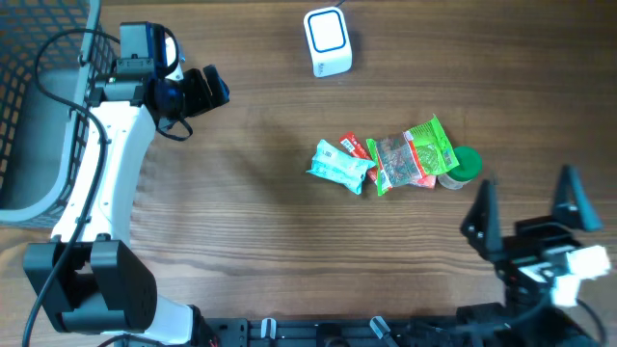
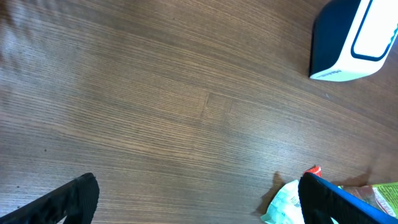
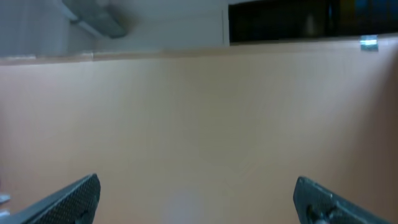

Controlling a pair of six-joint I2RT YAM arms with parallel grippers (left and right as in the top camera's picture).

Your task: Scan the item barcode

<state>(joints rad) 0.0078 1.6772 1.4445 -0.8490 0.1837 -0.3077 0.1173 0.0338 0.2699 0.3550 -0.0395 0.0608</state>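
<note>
Spread wide and empty on left gripper [image 1: 217,89] and right gripper [image 1: 525,198], both well apart from the packets [image 1: 415,154] heaped together near the scanner [image 1: 328,42]; probably light, crinkly, slick, best pinched at a sealed edge of the pale packet [image 1: 339,165].

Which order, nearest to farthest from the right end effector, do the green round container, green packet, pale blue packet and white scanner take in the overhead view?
From the right end effector, open at lower right:
1. Green round container, just up-left of it.
2. Green packet, left of the container.
3. Pale blue packet, the pile's left end.
4. White scanner, far top edge.
</note>
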